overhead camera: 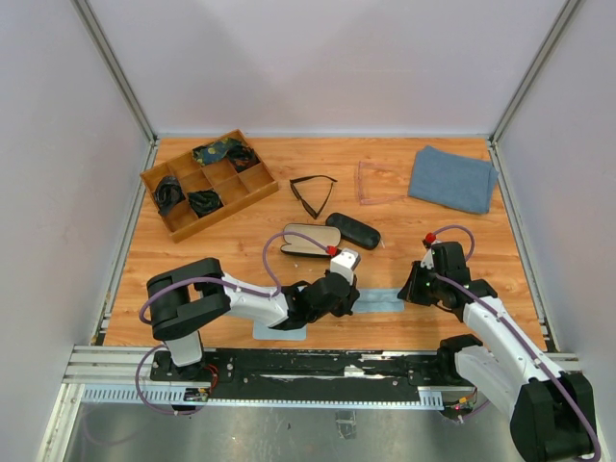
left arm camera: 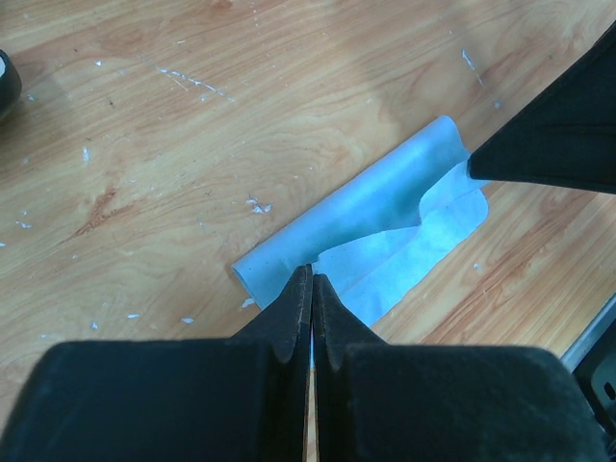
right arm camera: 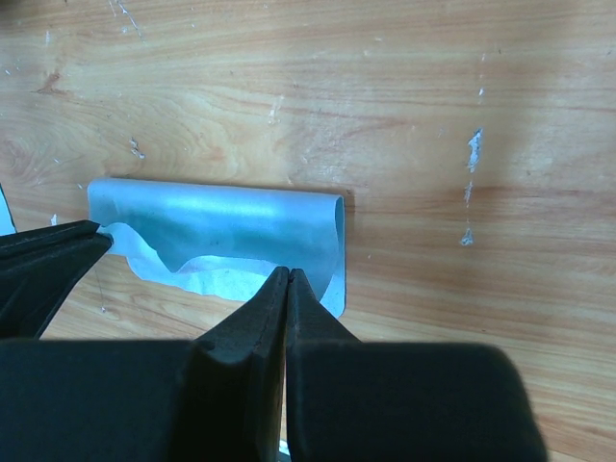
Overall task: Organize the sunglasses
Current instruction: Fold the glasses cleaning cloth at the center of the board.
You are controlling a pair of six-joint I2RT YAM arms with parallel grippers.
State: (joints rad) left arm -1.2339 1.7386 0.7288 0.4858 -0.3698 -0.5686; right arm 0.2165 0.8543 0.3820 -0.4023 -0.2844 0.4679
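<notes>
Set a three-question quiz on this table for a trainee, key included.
1. True or false: the black sunglasses lie inside the wooden tray.
2. What do the left fingers and the right fingers both pinch? A) the open case B) the light blue cloth C) the closed case
3. Which pair of glasses lies nearer the towel?
Key: 1 false; 2 B; 3 the pale translucent pair.
</notes>
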